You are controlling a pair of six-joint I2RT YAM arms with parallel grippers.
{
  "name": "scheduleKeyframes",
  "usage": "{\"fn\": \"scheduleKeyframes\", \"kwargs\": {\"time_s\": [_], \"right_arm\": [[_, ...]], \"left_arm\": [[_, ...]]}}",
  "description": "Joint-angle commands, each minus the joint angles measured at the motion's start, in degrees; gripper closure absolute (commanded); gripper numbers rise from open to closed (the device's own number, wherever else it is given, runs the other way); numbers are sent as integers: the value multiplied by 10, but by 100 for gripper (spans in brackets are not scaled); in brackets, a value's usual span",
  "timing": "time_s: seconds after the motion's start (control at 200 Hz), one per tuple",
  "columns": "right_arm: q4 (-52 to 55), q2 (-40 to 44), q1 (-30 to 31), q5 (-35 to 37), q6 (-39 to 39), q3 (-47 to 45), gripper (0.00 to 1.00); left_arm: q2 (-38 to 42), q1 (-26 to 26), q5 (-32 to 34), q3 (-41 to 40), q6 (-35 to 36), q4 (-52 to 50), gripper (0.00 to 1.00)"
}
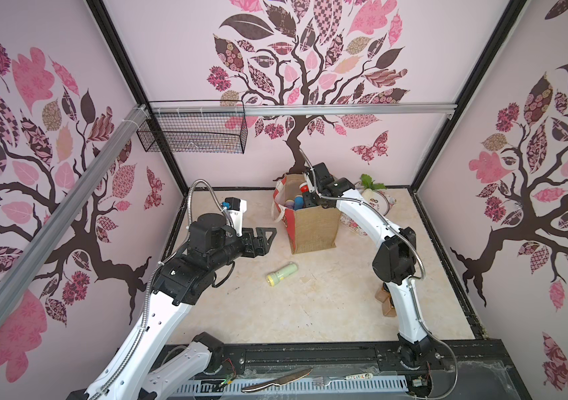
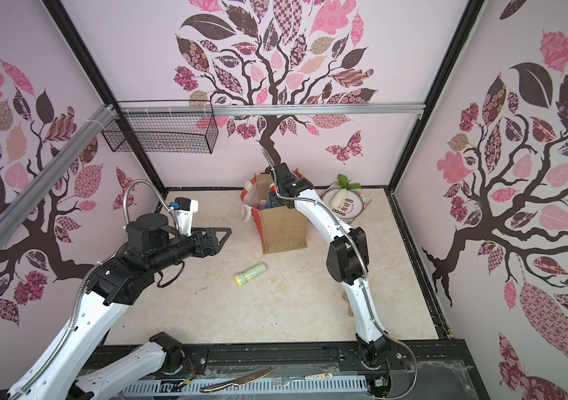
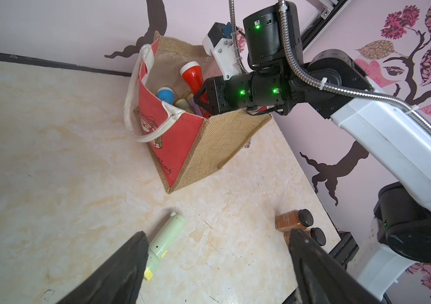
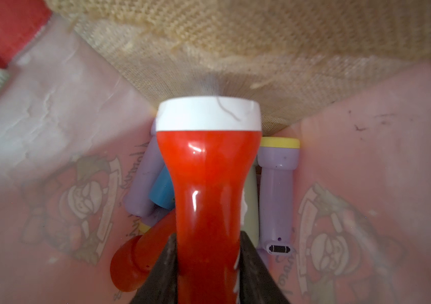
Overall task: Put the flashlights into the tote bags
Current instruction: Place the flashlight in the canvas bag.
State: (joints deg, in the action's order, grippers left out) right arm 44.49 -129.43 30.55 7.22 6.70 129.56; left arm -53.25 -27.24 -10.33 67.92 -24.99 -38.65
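The right claw (image 3: 201,103) is clamped tight round the handle of a glossy red plastic flashlight with a white-ringed flared head (image 4: 206,184). It has that flashlight inside the mouth of the boxy brown burlap tote bag with red side panels and white strap handles (image 1: 313,228). The flashlight's long axis runs crosswise to the claw, head sticking up, with the white ring close to the far burlap wall. I can't tell whether it touches.

Beneath and beyond the claw lies a heap already in the bag: a lilac flashlight with a yellow ring (image 4: 278,184), a blue one (image 4: 163,194) and another red one (image 4: 135,263). To my eye the next move turns on this: the bag walls stand on every side of the held flashlight. Letting go should drop it onto the heap rather than over the rim.

The left claw (image 1: 270,240) hangs above the pale marbled counter (image 1: 310,311), jaws spread wide and holding nothing. One pale green plastic flashlight with a yellow-ringed head (image 1: 282,273) lies flat on the counter, below that claw and a little ahead of it. Its tail slants toward the bag, well apart from the right claw. The left arm is plainly the nearer one for it.
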Motion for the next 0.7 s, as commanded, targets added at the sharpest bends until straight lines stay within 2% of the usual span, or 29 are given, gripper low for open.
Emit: {"fn": "scheduleKeyframes", "kwargs": {"time_s": [0.0,0.12,0.25,0.325,0.52,0.695], "right_arm": [[-7,-8,-1,-5,2,6,79],[-13,4,-1,-3,0,6,65],[-15,17,-1,3,0,12,45],[-15,29,-1,4,0,18,37],[6,54,6,15,-4,53,26],[40,87,21,28,-7,72,20]], "left_arm": [[5,3,9,20,5,-1,13],[10,3,15,17,1,-3,13],[20,3,21,17,-3,-9,13],[23,3,25,19,-3,-18,13],[29,3,31,20,-2,-63,13],[49,3,19,5,-5,-93,13]]}}
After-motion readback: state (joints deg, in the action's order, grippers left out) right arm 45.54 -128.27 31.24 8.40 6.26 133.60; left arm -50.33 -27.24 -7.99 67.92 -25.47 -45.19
